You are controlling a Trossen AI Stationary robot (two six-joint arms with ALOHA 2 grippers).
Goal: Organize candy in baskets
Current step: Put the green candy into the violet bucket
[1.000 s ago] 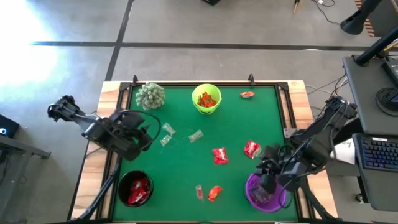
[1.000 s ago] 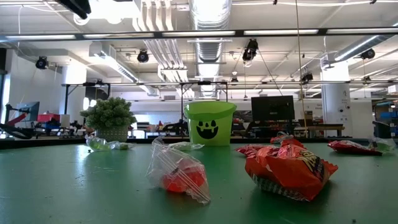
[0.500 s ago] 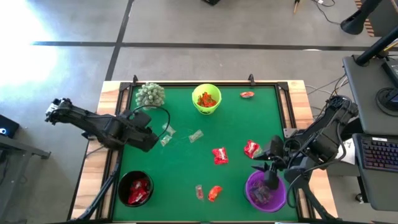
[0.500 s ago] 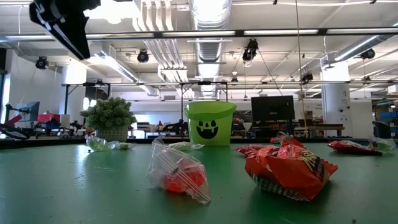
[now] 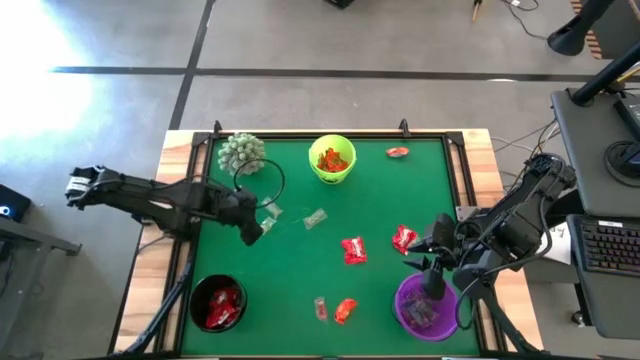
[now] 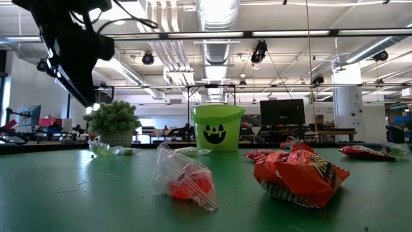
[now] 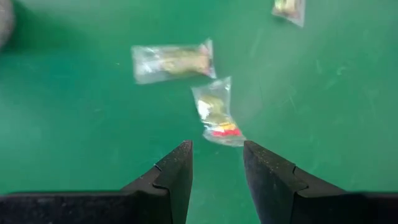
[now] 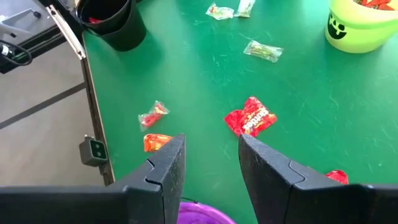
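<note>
My left gripper hangs open above two clear-wrapped candies at the table's left. In the left wrist view its fingers point down beside the nearer one without touching it. My right gripper is open and holds nothing, just above the purple basket at the near right. The lime green basket at the far middle holds orange candy. The black basket at the near left holds red candy. Loose red candies lie on the green mat.
A spiky pale-green plant stands at the far left corner. More candy lies loose: one clear, two red, one at the far edge, an orange one and a clear one near the front.
My left gripper has come down, tipping to point more steeply down, and now hangs over the clear candies. It has stayed open. My right gripper has risen a little above the purple basket and turned slightly.
</note>
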